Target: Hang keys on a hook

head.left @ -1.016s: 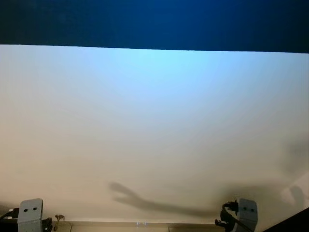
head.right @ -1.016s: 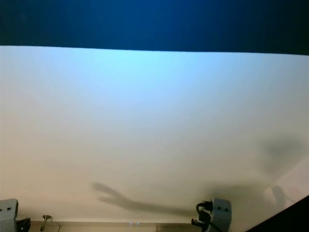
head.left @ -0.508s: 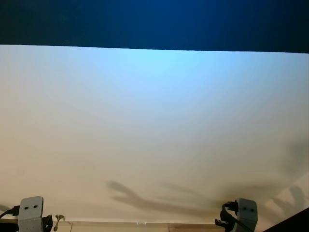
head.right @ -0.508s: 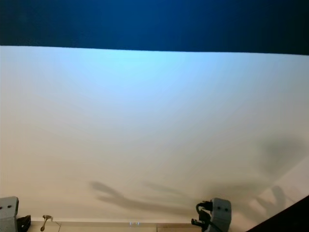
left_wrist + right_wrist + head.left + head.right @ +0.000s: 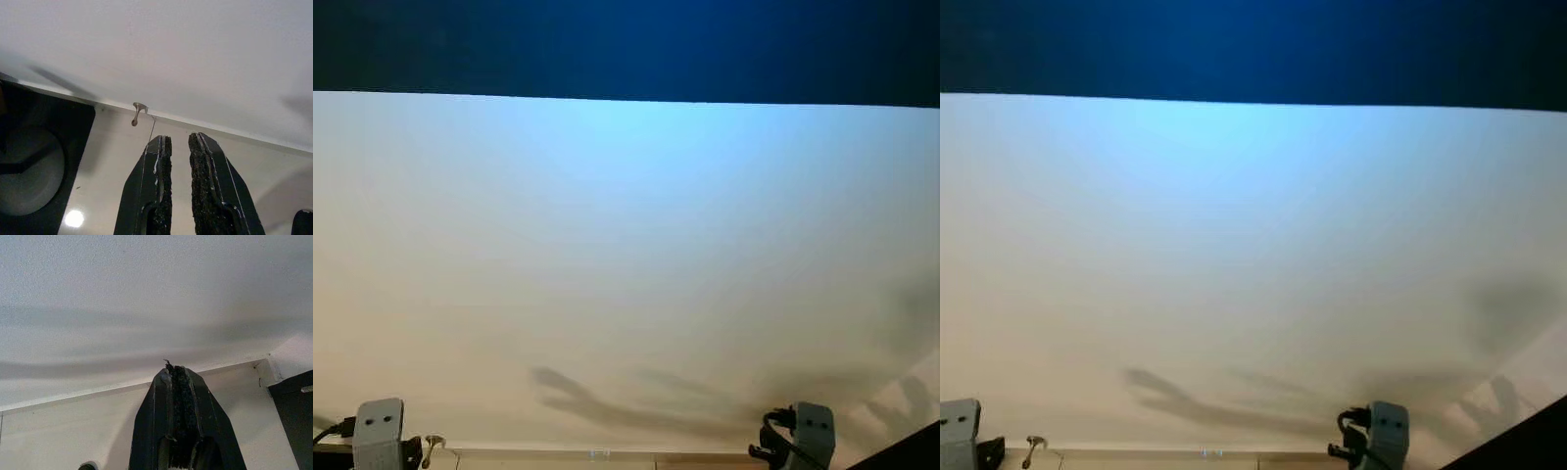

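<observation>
Hook [image 5: 139, 112] sits just ahead of left gripper [image 5: 178, 143], fingers slightly parted, nothing pinched; right gripper [image 5: 176, 372] pressed together, farther off.

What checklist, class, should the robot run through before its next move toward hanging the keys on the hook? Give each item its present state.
1. Hook in sight: ok, it sits at the wall's lower edge, beyond the left gripper.
2. Left gripper's fingers apart: ok, a narrow gap shows.
3. Left gripper lined up with hook: not ok, the hook lies off to one side.
4. Keys located: cannot tell.
5. Right gripper holding keys: cannot tell; its fingers are pressed together.
</observation>
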Controlling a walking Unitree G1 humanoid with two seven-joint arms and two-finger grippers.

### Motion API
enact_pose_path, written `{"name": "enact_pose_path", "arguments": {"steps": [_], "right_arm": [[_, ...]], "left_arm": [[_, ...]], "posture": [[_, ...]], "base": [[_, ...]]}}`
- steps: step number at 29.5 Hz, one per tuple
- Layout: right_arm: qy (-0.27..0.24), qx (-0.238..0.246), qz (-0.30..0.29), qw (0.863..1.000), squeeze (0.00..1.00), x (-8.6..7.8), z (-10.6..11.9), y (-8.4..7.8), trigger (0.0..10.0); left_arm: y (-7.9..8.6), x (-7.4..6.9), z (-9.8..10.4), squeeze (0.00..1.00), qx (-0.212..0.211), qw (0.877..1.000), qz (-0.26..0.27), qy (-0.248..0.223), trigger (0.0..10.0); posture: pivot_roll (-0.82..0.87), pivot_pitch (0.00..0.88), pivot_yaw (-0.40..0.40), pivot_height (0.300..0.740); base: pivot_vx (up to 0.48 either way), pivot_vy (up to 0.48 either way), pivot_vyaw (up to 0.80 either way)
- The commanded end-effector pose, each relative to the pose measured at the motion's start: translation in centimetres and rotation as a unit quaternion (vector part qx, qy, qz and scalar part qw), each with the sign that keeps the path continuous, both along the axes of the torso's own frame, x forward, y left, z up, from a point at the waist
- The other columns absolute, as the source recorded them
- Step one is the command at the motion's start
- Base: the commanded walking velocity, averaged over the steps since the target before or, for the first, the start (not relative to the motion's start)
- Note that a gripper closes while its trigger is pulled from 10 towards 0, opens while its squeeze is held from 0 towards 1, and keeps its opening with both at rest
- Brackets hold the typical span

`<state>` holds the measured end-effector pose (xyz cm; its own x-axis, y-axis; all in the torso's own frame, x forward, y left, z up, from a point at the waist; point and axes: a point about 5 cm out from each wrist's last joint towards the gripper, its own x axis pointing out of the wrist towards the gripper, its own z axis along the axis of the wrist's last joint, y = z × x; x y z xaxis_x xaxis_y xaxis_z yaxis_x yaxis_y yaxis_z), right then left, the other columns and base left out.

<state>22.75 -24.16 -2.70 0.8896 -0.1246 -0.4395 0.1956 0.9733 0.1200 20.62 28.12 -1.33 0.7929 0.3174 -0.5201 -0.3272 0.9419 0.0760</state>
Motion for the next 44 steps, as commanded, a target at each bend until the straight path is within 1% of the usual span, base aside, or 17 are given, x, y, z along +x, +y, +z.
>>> {"name": "enact_pose_path", "arguments": {"steps": [1, 3, 5, 12, 20, 22, 24, 26, 29, 37, 38, 39, 40, 41, 42, 43, 44], "right_arm": [[0.009, 0.001, -0.003, 1.000, 0.00, -0.5, -0.4, 0.0, 10.0], [0.012, 0.003, -0.001, 1.000, 0.00, -0.6, -0.6, 0.2, 10.0], [0.015, 0.006, 0.000, 1.000, 0.00, -0.6, -0.6, 0.3, 10.0], [0.014, 0.005, -0.002, 1.000, 0.00, -0.3, -0.5, 0.3, 10.0], [0.014, 0.004, 0.000, 1.000, 0.00, -0.4, -0.5, 0.2, 10.0], [0.012, -0.004, 0.001, 1.000, 0.00, -0.3, -0.4, 0.1, 10.0], [0.009, -0.011, -0.001, 1.000, 0.00, -0.1, -0.2, -0.1, 10.0], [0.005, -0.016, -0.002, 1.000, 0.00, 0.2, 0.1, -0.3, 10.0], [0.000, -0.023, 0.005, 1.000, 0.00, 0.5, 0.3, -0.3, 10.0], [-0.004, -0.032, 0.017, 0.999, 0.00, 1.0, 0.5, 0.2, 10.0], [-0.005, -0.031, 0.017, 0.999, 0.00, 1.1, 0.5, 0.4, 10.0], [-0.005, -0.031, 0.017, 0.999, 0.00, 1.1, 0.5, 0.4, 10.0], [-0.005, -0.032, 0.018, 0.999, 0.00, 1.2, 0.6, 0.4, 10.0], [-0.006, -0.034, 0.022, 0.999, 0.00, 1.2, 0.6, 0.5, 10.0], [-0.006, -0.035, 0.024, 0.999, 0.00, 1.2, 0.6, 0.6, 10.0], [-0.006, -0.035, 0.024, 0.999, 0.00, 1.2, 0.6, 0.6, 10.0], [-0.006, -0.037, 0.026, 0.999, 0.00, 1.2, 0.6, 0.6, 10.0]], "left_arm": [[0.5, -0.6, -0.6, 0.00, 0.006, 1.000, 0.012, 0.019, 10.0], [1.3, -0.7, -0.4, 0.00, 0.008, 0.999, 0.029, 0.019, 10.0], [1.6, -0.6, -0.2, 0.00, 0.015, 0.999, 0.029, 0.019, 10.0], [1.3, -0.4, -0.1, 0.00, 0.016, 1.000, 0.019, 0.018, 10.0], [1.7, -0.4, 0.0, 0.00, 0.022, 0.999, 0.020, 0.019, 10.0], [2.0, -0.2, 0.3, 0.00, 0.024, 0.999, 0.024, 0.014, 10.0], [2.0, 0.0, 0.4, 0.00, 0.029, 0.999, 0.019, 0.013, 10.0], [1.6, 0.2, 0.4, 0.00, 0.030, 0.999, -0.002, 0.018, 10.0], [1.3, 0.3, 0.2, 0.00, 0.005, 1.000, -0.009, 0.021, 10.0], [1.2, 0.4, 0.5, 0.00, -0.013, 0.999, -0.025, 0.019, 10.0], [1.4, 0.3, 1.1, 0.00, 0.052, 0.997, -0.047, 0.020, 10.0], [1.4, 0.3, 1.1, 0.00, 0.052, 0.997, -0.047, 0.020, 10.0], [1.2, 0.7, 2.1, 0.00, 0.091, 0.993, -0.075, 0.005, 10.0], [0.4, 1.2, 4.3, 0.00, 0.124, 0.985, -0.120, -0.030, 10.0], [0.0, 1.4, 5.2, 0.00, 0.123, 0.982, -0.136, -0.045, 10.0], [0.0, 1.4, 5.2, 0.00, 0.123, 0.982, -0.136, -0.045, 10.0], [-0.6, 1.6, 6.1, 0.00, 0.113, 0.980, -0.149, -0.059, 10.0]], "posture": [[0.08, 0.042, 0.077, 0.740], [0.09, 0.041, 0.075, 0.740], [0.10, 0.040, 0.075, 0.740], [0.08, 0.041, 0.075, 0.740], [0.09, 0.049, 0.073, 0.740], [0.09, 0.054, 0.073, 0.740], [0.09, 0.056, 0.073, 0.740], [0.09, 0.060, 0.075, 0.740], [0.09, 0.064, 0.076, 0.740], [0.10, 0.072, 0.086, 0.740], [0.10, 0.076, 0.089, 0.740], [0.10, 0.076, 0.089, 0.740], [0.10, 0.082, 0.090, 0.740], [0.11, 0.088, 0.093, 0.740], [0.11, 0.090, 0.093, 0.740], [0.11, 0.090, 0.093, 0.740], [0.11, 0.092, 0.094, 0.740]], "base": [[0.000, 0.000, 0.00], [0.000, 0.000, 0.00], [0.000, 0.000, -0.63], [0.000, 0.000, -0.80], [0.000, 0.000, -0.80], [0.000, 0.000, -0.80], [0.000, 0.000, -0.80], [0.000, 0.000, -0.80], [0.000, 0.000, -0.80], [0.000, 0.000, -0.80], [0.000, 0.000, -0.80], [0.000, 0.000, -0.80], [0.000, 0.000, -0.80], [0.000, 0.000, -0.66], [0.000, 0.000, -0.66], [0.000, 0.000, -0.66], [0.000, 0.000, -0.48]]}}
